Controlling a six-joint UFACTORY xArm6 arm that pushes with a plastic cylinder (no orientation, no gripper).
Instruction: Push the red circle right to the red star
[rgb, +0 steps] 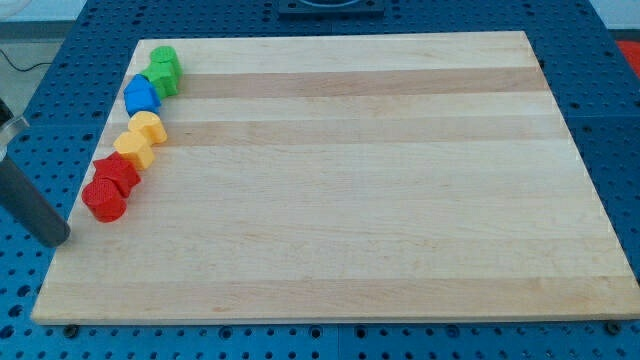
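Observation:
The red circle (103, 201) sits near the board's left edge, at the lower end of a slanted row of blocks. The red star (118, 172) touches it just above and to the right. My tip (57, 240) is at the view's left, just off the board's left edge, below and left of the red circle with a small gap between them. The dark rod rises from the tip toward the upper left.
Up the row from the red star stand two yellow blocks (141, 138), a blue block (142, 95) and two green blocks (164, 69). The wooden board (350, 200) lies on a blue perforated table (610, 120).

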